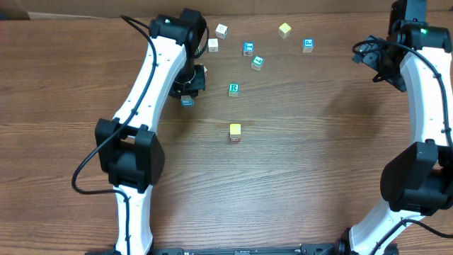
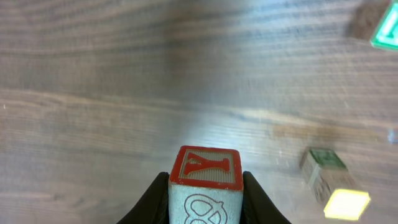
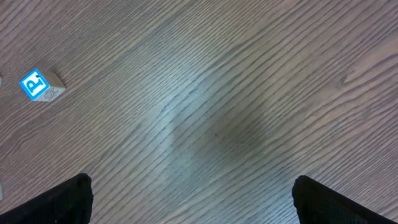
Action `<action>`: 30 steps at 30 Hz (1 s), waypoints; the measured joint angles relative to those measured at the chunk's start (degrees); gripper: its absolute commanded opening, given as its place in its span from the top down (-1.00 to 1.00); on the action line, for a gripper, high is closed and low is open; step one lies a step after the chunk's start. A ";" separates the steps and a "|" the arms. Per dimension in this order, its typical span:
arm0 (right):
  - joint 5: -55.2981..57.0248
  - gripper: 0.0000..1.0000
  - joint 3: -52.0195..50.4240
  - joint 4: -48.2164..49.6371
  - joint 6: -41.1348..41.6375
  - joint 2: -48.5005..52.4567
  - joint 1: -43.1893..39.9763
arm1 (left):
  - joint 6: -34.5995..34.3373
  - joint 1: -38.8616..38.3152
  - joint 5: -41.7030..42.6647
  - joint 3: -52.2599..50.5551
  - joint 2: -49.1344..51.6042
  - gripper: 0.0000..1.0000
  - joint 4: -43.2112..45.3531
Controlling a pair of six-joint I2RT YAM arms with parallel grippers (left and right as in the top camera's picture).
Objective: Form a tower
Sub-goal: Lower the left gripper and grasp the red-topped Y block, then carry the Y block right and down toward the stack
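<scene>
Tower near left hand, apart; hand grips Y cube.

Wooden cube with a red Y face, clamped between black fingers of the left gripper, wood-grain table, blurred green-sided cube under yellow-topped cube lower right, 1 green-edged cube top right.

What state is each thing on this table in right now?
Red Y block: gripped by its sides.
Left jaws: shut on it.
Right jaws: open, empty.
Yellow-topped stack: standing upright.
Green R block: loose, letter up.
</scene>
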 measured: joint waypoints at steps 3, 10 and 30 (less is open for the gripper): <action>0.00 -1.00 0.00 0.00 -0.02 0.00 -0.02 | -0.02 0.00 0.96 0.00 -2.34 0.62 -2.62; -0.02 -1.00 0.00 0.04 -0.02 0.00 -0.02 | 0.00 -0.20 2.10 0.09 -8.37 0.58 -8.15; -0.02 -1.00 0.00 0.00 0.00 0.00 -0.02 | 0.07 -3.58 3.23 0.09 -12.31 0.72 -2.32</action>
